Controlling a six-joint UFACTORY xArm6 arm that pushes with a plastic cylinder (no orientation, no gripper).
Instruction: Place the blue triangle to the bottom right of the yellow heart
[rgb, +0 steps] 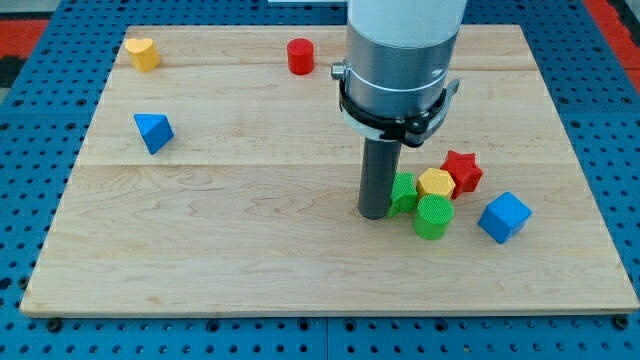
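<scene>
Your tip (375, 213) has no jaws, holds nothing, and touches the green block (403, 192) in a bunch with the yellow hexagon (437, 183), green cylinder (433, 216) and red star (462, 170). Swing carelessly and you may scatter them. The blue triangle (153, 131) sits far left, just below-right of the yellow heart (142, 53), with open board (250, 260) between but the left edge near.

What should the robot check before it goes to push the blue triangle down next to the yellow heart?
1. Blue triangle in plain sight: ok.
2. Yellow heart in plain sight: ok.
3. Triangle already at heart's bottom right: roughly below it; close enough, cannot tell.
4. My tip near the triangle: not ok, it sits far toward the view's right.
5. Tip free of other blocks: not ok, it is right against the green block.
6. Board between tip and triangle free of blocks: ok.
</scene>
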